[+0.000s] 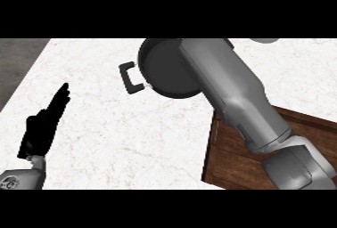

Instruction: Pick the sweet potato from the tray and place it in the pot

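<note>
The dark grey pot (pixel 164 67) stands at the back middle of the counter, its black handle (pixel 132 78) pointing left. My right forearm (pixel 230 89) stretches from the lower right up across the pot and covers its right half. It runs past the top edge, so the right hand does not show. No sweet potato is visible, neither in the pot's uncovered part nor on the tray. The brown wooden tray (pixel 227 164) lies at the lower right, partly under the arm. My left hand (pixel 43 127) rests at the left with fingers straight, open and holding nothing.
White marble counter (pixel 125 133) spreads between the left hand and the tray. Its left edge meets a grey floor (pixel 16 62) at the upper left. A small pale grey object (pixel 265 40) peeks in at the top right edge.
</note>
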Robot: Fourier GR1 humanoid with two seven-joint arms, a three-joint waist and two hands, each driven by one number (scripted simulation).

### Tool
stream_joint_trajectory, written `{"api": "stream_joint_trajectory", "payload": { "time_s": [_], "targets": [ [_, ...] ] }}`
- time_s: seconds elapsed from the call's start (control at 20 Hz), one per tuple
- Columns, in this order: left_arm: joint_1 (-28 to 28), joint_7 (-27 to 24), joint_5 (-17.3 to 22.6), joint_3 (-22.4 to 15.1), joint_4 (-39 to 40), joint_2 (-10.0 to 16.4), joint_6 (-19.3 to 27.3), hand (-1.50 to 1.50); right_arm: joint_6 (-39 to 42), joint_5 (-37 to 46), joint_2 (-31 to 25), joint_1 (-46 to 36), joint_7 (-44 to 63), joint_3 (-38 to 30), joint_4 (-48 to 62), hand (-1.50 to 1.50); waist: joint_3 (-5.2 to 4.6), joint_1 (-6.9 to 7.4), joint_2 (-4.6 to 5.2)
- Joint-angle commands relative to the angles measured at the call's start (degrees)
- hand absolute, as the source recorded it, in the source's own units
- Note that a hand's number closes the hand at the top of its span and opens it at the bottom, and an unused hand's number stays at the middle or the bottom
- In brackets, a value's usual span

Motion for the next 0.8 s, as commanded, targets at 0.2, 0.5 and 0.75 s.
{"api": "stream_joint_trajectory", "payload": {
  "time_s": [0.2, 0.5, 0.75],
  "targets": [
    [0.6, -0.9, -0.8, 0.6, -1.3, 0.3, 0.9, 0.0, -12.0, -1.5, -1.9, 2.9, 0.8, -6.2, 7.6, 1.5, 0.17, -0.16, 0.58],
    [-0.7, 1.5, 0.3, 0.7, -1.2, 0.2, 0.0, 0.0, -19.0, -5.9, -1.3, 4.3, -5.1, -12.3, 8.1, -1.5, 0.27, -0.46, 0.59],
    [-1.2, 0.8, -0.1, 0.4, -0.8, -0.4, 0.2, 0.0, -23.2, -5.7, 0.0, 2.3, -5.8, -13.7, 10.0, -1.5, 0.15, 0.4, 0.83]
  ]
}}
